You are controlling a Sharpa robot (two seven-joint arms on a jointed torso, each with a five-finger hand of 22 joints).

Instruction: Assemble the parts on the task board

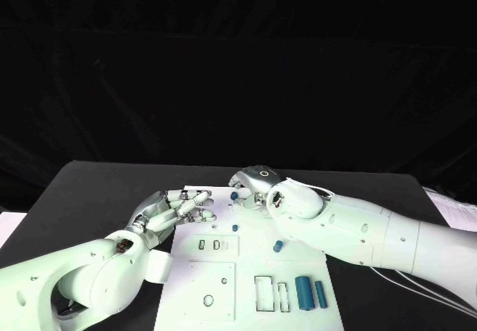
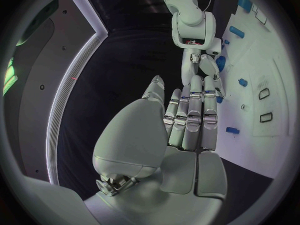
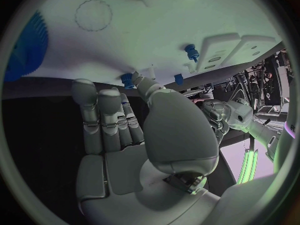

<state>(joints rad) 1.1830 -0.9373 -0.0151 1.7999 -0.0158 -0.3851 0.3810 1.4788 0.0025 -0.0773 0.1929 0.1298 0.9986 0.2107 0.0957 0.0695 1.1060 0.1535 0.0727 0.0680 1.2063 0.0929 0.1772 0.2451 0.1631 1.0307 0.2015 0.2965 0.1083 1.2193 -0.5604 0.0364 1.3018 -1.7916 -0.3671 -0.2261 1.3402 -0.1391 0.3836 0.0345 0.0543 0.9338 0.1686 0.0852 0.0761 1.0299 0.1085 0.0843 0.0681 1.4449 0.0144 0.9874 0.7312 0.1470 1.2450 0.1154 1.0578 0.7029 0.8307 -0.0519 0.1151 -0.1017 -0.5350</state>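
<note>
Both arms (image 1: 368, 231) have smooth white shells with small dark screw holes. Each hand, left (image 1: 177, 209) and right (image 1: 254, 186), is silver metal with segmented fingers (image 2: 195, 116). A thin white cable (image 1: 306, 186) loops at the right wrist.

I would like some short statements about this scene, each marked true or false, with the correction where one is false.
1. The task board is white. True.
2. Two long blue parts lie side by side at the board's near right corner. True.
3. The left hand grips a blue part. False: its fingers are stretched out and hold nothing.
4. The right hand is at the far end of the board. True.
5. The table is white. False: it is black.
</note>
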